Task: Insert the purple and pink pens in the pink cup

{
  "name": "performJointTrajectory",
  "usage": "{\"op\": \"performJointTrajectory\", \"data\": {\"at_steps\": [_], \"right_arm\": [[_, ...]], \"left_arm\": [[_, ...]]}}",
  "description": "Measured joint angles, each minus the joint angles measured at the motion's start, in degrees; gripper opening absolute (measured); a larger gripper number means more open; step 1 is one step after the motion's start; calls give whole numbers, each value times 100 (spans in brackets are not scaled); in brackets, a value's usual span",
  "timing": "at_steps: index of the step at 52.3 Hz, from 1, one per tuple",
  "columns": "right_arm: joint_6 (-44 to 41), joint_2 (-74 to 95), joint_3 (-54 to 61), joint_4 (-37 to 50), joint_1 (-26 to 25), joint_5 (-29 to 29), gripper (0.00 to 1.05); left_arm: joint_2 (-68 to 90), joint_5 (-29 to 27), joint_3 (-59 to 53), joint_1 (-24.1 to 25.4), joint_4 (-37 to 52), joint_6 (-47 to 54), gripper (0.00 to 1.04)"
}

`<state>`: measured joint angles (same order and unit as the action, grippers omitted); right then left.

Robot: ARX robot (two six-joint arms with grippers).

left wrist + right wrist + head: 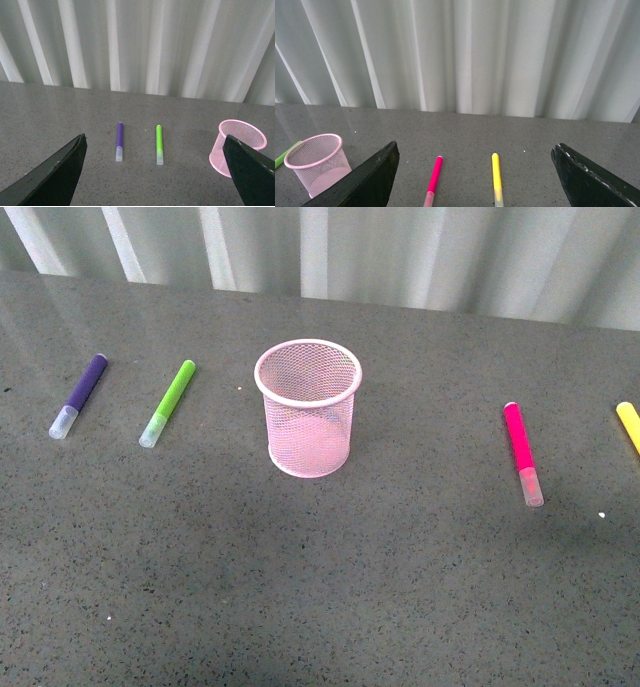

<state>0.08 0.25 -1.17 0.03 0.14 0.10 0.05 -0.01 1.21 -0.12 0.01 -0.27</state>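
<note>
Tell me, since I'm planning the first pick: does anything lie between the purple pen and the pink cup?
Yes: the lime-green marker lies flat between the purple pen and the pink cup, touching neither.

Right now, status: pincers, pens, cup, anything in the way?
Left pincer and right pincer open, empty. Purple pen and pink pen flat on table; pink cup upright, empty. Green marker lies between purple pen and cup.

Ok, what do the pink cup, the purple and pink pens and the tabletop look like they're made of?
Pink cup: probably painted wire mesh, see-through weave, solid rolled rim, matte. Purple pen and pink pen: likely plastic, smooth coloured barrels with clear translucent caps. Tabletop: grey speckled, stone-like or laminate; cannot tell which.
</note>
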Motion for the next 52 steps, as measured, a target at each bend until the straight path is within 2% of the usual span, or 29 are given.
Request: {"op": "performJointTrajectory", "data": {"at_steps": [48, 52], "right_arm": [[0, 0, 0, 0, 0, 0, 98], [0, 0, 0, 0, 0, 0, 98]], "left_arm": [[2, -9, 0, 0, -2, -4, 98], [402, -715, 245, -181, -754, -629, 98]]}}
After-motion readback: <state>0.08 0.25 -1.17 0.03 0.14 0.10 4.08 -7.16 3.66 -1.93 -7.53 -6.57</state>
